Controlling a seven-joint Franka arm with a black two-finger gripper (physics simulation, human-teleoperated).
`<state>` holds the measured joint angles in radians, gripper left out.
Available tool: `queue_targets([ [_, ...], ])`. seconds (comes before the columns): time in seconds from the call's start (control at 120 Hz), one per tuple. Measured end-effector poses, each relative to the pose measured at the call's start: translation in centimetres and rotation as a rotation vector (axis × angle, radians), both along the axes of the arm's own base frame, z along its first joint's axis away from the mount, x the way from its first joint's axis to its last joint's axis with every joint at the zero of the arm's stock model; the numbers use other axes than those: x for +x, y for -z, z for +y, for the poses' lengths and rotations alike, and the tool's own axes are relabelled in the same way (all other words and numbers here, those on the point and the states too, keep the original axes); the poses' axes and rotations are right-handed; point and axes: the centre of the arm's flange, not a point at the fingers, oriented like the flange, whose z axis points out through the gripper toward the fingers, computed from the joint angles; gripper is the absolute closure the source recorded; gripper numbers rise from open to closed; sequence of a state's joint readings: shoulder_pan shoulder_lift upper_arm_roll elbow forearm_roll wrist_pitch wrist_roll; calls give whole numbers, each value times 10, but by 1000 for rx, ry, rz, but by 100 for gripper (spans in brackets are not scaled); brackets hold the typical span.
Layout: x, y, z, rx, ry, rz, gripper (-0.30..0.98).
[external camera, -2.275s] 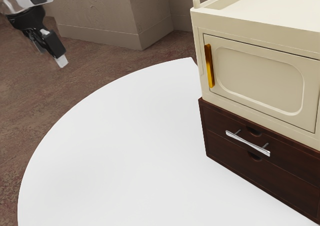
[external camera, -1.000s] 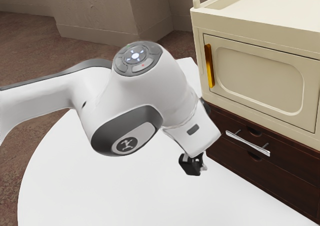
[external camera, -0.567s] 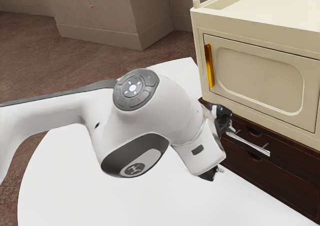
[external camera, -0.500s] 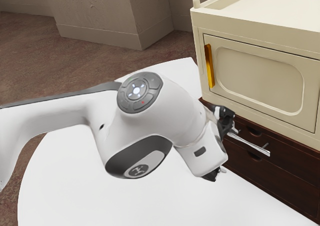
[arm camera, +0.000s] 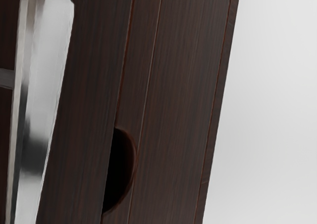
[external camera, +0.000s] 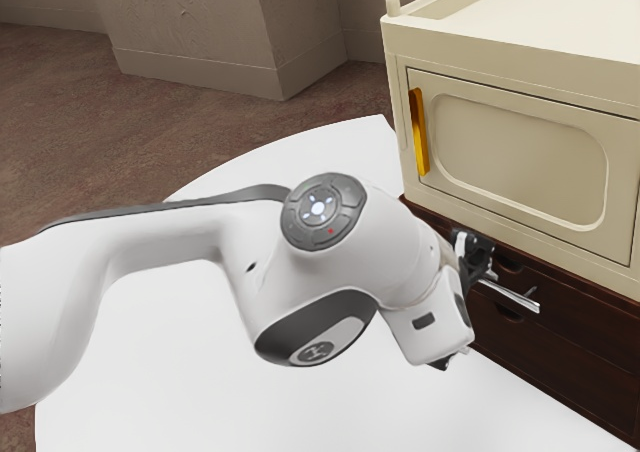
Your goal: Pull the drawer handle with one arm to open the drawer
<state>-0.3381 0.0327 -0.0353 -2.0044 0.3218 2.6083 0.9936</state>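
With fingers (external camera: 475,250) spread apart, hovering close to silver handle (external camera: 514,296) of wooden drawer (external camera: 590,322), at exterior view's four o'clock. Better to grip across its middle: probably stiff but slippery, so pull firmly, straight.

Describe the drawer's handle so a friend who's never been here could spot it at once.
Find the cream cabinet, then the dark wooden drawer unit directly beneath it. Across that dark front runs the silver handle, a shiny bar. The golden handle on the cream door stands upright instead.
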Motion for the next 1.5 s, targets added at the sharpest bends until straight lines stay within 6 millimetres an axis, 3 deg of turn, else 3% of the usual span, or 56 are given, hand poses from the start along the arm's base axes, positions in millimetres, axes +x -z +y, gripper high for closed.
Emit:
queue_targets([
  [0.433,-6,8,3,32,27,18,-11],
  [0.617,-12,0,3,67,29,45,0],
  [0.842,-30,-13,6,100,30,74,6],
  [0.992,-44,-9,9,118,35,97,-1],
  [1.5,-82,-9,16,154,49,133,4],
])
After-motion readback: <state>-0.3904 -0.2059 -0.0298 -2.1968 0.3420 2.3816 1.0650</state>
